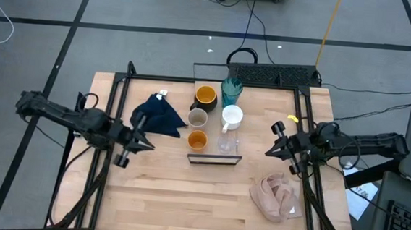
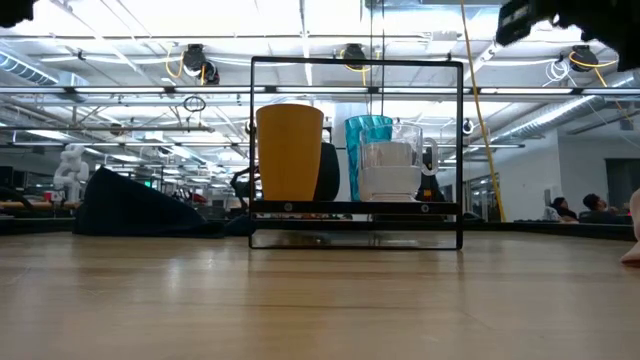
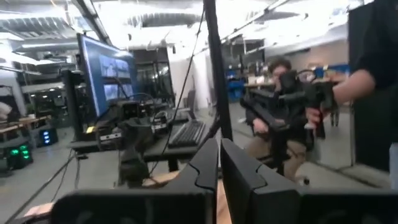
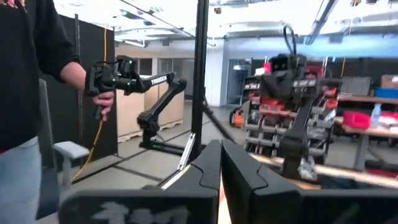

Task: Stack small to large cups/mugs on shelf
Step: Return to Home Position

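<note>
Hanging with fingers together, the left end effector [image 1: 144,141] and right end effector [image 1: 270,150] flanked the shelf [image 1: 215,159] of cups [image 1: 198,139], the right one somewhat nearer.

In the low view the small orange cup [image 2: 290,152] hid the small grey-beige cup [image 1: 198,118] and most of the black mug [image 2: 330,172]. The pink cloth [image 2: 634,250] was cut off by the edge.

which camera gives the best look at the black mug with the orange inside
The high view: it looks down into the black mug, showing its rim and yellow-orange inside. The low view shows only a dark sliver of it beside the small orange cup in front. Neither wrist view shows it.
</note>
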`<state>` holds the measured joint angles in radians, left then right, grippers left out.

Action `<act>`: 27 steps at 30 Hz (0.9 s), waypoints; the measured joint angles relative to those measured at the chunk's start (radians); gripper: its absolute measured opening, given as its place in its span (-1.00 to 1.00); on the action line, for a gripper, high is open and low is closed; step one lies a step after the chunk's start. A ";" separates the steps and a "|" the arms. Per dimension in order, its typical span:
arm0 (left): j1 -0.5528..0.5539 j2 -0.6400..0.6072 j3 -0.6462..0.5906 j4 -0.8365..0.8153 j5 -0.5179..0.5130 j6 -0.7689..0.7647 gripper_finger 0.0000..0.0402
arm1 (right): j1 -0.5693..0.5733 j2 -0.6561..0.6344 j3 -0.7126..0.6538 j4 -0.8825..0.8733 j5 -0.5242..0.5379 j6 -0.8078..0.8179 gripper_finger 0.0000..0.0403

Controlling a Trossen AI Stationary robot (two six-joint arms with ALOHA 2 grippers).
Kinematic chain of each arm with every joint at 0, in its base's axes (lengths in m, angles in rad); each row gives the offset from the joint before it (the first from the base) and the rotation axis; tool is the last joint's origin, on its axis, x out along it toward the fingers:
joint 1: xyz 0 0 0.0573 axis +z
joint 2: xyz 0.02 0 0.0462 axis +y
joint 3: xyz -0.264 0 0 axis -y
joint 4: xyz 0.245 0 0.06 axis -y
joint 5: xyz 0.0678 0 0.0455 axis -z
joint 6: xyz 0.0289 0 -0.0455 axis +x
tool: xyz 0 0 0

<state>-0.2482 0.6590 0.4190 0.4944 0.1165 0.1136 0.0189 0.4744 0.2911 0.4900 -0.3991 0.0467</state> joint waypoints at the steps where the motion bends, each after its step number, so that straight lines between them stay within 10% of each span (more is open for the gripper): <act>1: 0.006 -0.001 -0.005 -0.011 0.000 0.006 -0.89 | 0.000 -0.001 -0.016 0.007 -0.010 0.011 -0.99; 10: 0.097 -0.002 -0.088 0.030 0.074 0.044 -0.89 | -0.021 -0.058 -0.216 0.386 -0.043 -0.004 -0.99; 27: 0.205 0.001 -0.410 0.382 0.182 -0.040 -0.89 | -0.117 -0.107 -0.269 0.106 -0.078 -0.031 -0.99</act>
<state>-0.0437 0.6595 0.0094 0.8762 0.2986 0.0732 -0.0984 0.3679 0.0223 0.5965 -0.4766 0.0154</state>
